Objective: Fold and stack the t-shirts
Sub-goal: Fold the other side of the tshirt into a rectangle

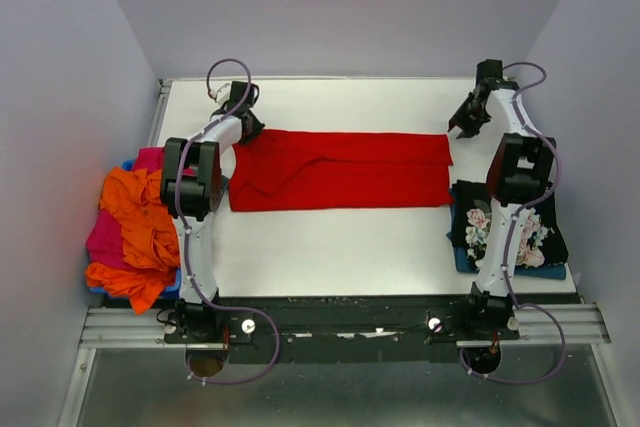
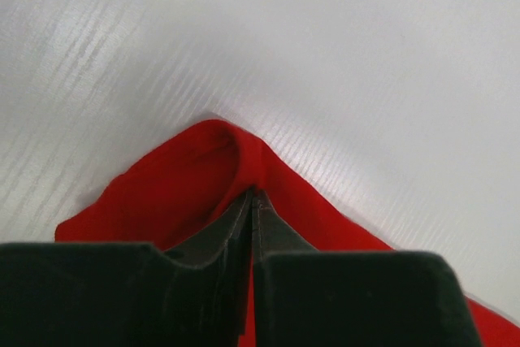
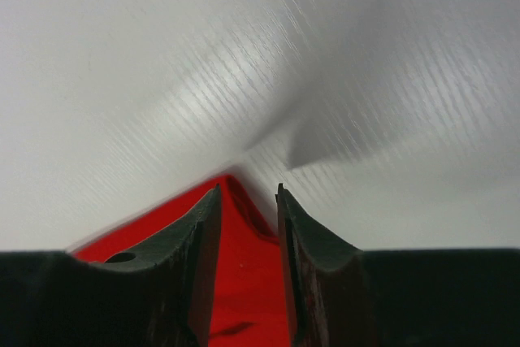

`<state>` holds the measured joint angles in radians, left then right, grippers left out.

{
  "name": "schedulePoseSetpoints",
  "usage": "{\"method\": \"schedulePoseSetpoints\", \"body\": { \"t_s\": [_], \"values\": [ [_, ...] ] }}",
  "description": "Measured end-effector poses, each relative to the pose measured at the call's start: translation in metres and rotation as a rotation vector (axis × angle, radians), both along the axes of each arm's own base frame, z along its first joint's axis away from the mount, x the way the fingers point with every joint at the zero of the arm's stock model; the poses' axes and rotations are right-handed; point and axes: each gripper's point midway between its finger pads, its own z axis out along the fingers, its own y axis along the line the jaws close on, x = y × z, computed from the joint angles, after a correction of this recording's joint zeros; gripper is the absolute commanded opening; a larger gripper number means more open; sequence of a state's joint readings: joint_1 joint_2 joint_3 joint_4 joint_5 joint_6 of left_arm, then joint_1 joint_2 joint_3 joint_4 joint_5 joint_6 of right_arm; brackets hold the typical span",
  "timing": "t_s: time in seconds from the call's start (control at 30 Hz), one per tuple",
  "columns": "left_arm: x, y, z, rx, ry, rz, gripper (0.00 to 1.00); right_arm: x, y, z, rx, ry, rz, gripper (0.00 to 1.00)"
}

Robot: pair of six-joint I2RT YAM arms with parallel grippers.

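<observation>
At bottom centre of the left wrist view, the left claw (image 2: 253, 194) sits all but together on a corner of the red t-shirt (image 2: 187, 193) — gripping or not, I cannot tell. The right claw (image 3: 248, 193) stands apart over the opposite corner. The lengthwise fold looks laid; a crosswise fold is next — open surface (image 1: 350, 247) lies below the band.

A white worktop (image 1: 340, 247) with a fine ribbed grain spreads ahead of the left fingers (image 2: 219, 237) and the right fingers (image 3: 203, 233). It is softly lit, with a grey shadow just past the right ones. Plain pale walls (image 1: 340, 7) enclose three sides. An aluminium rail (image 1: 120, 327) runs along the front.
</observation>
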<state>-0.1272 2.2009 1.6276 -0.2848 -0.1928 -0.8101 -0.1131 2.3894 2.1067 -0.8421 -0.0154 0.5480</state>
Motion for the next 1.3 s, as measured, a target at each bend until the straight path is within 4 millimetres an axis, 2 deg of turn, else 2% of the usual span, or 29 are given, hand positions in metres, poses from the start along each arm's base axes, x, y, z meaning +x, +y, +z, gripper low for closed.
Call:
{"method": "schedulePoseSetpoints", "body": {
  "t_s": [0.1, 0.23, 0.33, 0.43, 0.53, 0.63, 0.73, 0.83, 0.87, 0.93, 1.0, 1.1, 1.17, 1.2, 1.23, 1.3],
  "values": [
    [0.001, 0.006, 0.002, 0.006, -0.003, 0.003, 0.23, -0.007, 0.001, 0.018, -0.008, -0.021, 0.007, 0.43],
    [0.004, 0.014, 0.006, 0.008, -0.018, 0.015, 0.23, -0.002, 0.014, 0.059, -0.016, -0.116, 0.042, 0.41],
    [0.007, 0.019, 0.009, 0.008, -0.019, 0.024, 0.23, 0.001, 0.038, 0.088, -0.007, -0.192, 0.092, 0.39],
    [0.021, 0.024, 0.02, 0.003, -0.044, 0.039, 0.23, 0.0, 0.078, 0.104, 0.021, -0.25, 0.171, 0.39],
    [0.028, 0.031, 0.022, -0.003, -0.055, 0.058, 0.23, -0.008, 0.127, 0.1, 0.058, -0.27, 0.271, 0.39],
    [0.023, 0.04, 0.012, -0.005, -0.035, 0.071, 0.29, -0.019, 0.181, 0.089, 0.1, -0.266, 0.391, 0.39],
    [0.008, 0.044, 0.0, -0.005, -0.022, 0.073, 0.41, -0.029, 0.23, 0.087, 0.141, -0.281, 0.506, 0.4],
    [-0.014, 0.04, 0.008, -0.003, -0.023, 0.05, 0.48, -0.037, 0.269, 0.091, 0.183, -0.313, 0.601, 0.39],
    [-0.023, 0.035, 0.019, -0.001, -0.036, 0.032, 0.49, -0.039, 0.279, 0.093, 0.201, -0.329, 0.625, 0.37],
    [-0.03, 0.023, 0.037, -0.001, -0.069, -0.001, 0.5, -0.04, 0.293, 0.096, 0.233, -0.354, 0.659, 0.3],
    [-0.034, 0.005, 0.06, -0.004, -0.124, -0.054, 0.5, -0.038, 0.3, 0.095, 0.26, -0.371, 0.681, 0.03],
    [-0.038, -0.025, 0.083, -0.019, -0.196, -0.15, 0.54, -0.036, 0.308, 0.086, 0.294, -0.372, 0.702, 0.01],
    [-0.039, -0.041, 0.085, -0.023, -0.209, -0.203, 0.65, -0.037, 0.31, 0.076, 0.309, -0.362, 0.711, 0.01],
    [-0.04, -0.046, 0.082, -0.019, -0.203, -0.216, 0.66, -0.039, 0.311, 0.071, 0.317, -0.357, 0.715, 0.01],
    [-0.042, -0.047, 0.078, -0.011, -0.191, -0.22, 0.66, -0.041, 0.311, 0.065, 0.322, -0.352, 0.717, 0.01],
    [-0.044, -0.042, 0.068, 0.024, -0.153, -0.203, 0.58, -0.046, 0.312, 0.054, 0.334, -0.34, 0.72, 0.01]
  ]
}}
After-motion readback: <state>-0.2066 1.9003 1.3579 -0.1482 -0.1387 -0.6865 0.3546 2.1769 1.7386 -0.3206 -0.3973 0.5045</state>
